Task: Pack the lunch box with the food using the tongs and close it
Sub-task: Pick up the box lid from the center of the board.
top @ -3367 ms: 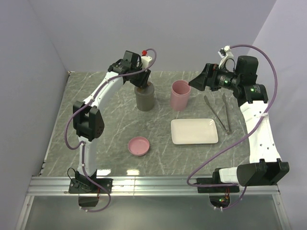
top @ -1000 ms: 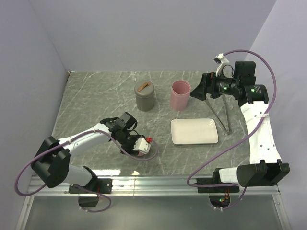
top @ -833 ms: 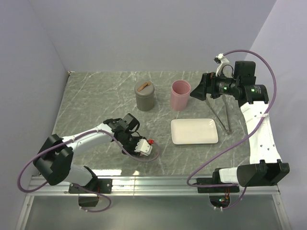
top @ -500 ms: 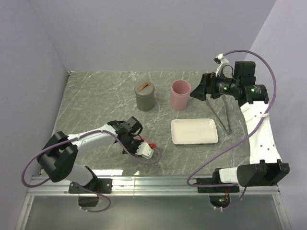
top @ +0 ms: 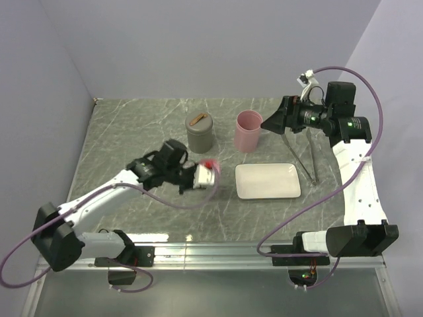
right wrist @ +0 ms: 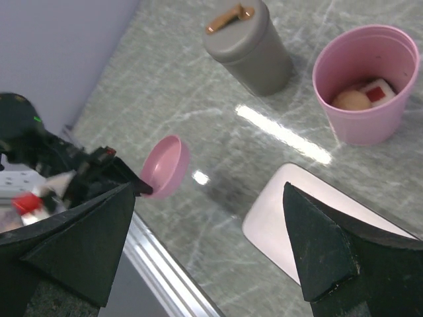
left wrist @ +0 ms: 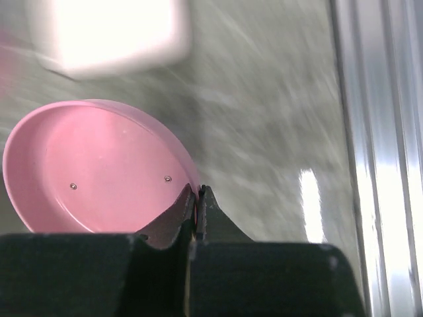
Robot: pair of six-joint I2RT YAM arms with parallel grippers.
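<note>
The lunch box, a pink round cup [top: 249,131], stands at the back and holds food: a pale ball [right wrist: 350,99] and a red-centred sushi roll [right wrist: 378,91]. Its shallow pink lid [right wrist: 165,166] hangs tilted above the table. My left gripper [left wrist: 196,191] is shut on the rim of this lid [left wrist: 92,165]. From above, the left gripper [top: 199,177] and its wrist hide the lid. The grey tongs [top: 308,158] lie on the table at the right. My right gripper [right wrist: 208,244] is open and empty, and the right gripper [top: 274,121] hovers beside the cup.
A grey canister [top: 199,132] with a brown-handled lid stands left of the cup. A white rectangular tray [top: 268,180] lies empty in front of the cup. The metal rail [top: 211,254] marks the table's near edge. Walls close in behind and on both sides.
My left gripper shut on the pink lid's rim, lifted it off the table near the front and carried it up toward the tray. The right arm barely moved.
</note>
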